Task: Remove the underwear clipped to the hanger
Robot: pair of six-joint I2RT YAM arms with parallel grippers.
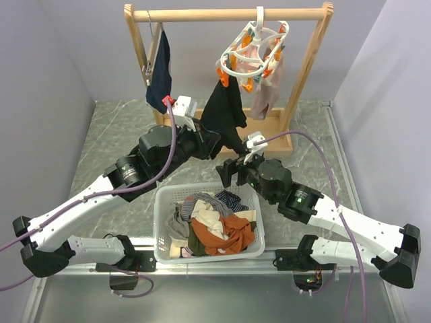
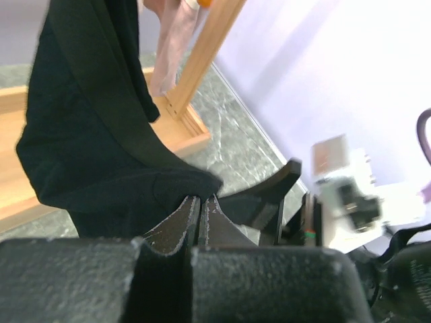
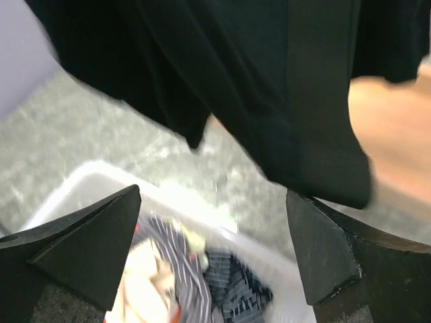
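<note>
- L gripper (image 2: 201, 210) jaws: pressed right together, no gap. The bottom fold of the black underwear (image 1: 227, 111) sits at the tips and looks pinched there.
- R gripper (image 3: 212, 196) jaws: spread wide w/ nothing between them. It sits just under the black fabric's lower edge, not touching it.
- Black underwear: top pegged to the hanger (image 1: 252, 50). It hangs down in front of the rack, w/ the lower part drawn toward the L gripper.
- Hanger: white oval ring w/ orange + teal pegs, hooked over the top rail of the wooden rack (image 1: 202, 13), toward its R end and tilted.
- Pale pink-beige underwear (image 1: 266, 94): also pegged to the ring, hanging straight down beside the black one on its R, near the rack's R post.
- A light pinkish bit shows up inside the ring. Can't tell what it is.
- Navy garment (image 1: 160, 74): on a separate clip hanger at the rail's L end, well apart from the ring.
- Basket (image 1: 161, 229): white, on the table (image 1: 114, 134) between the 2 arms, near edge, heaped w/ orange, striped + grey clothes. R gripper is just above its far rim.
</note>
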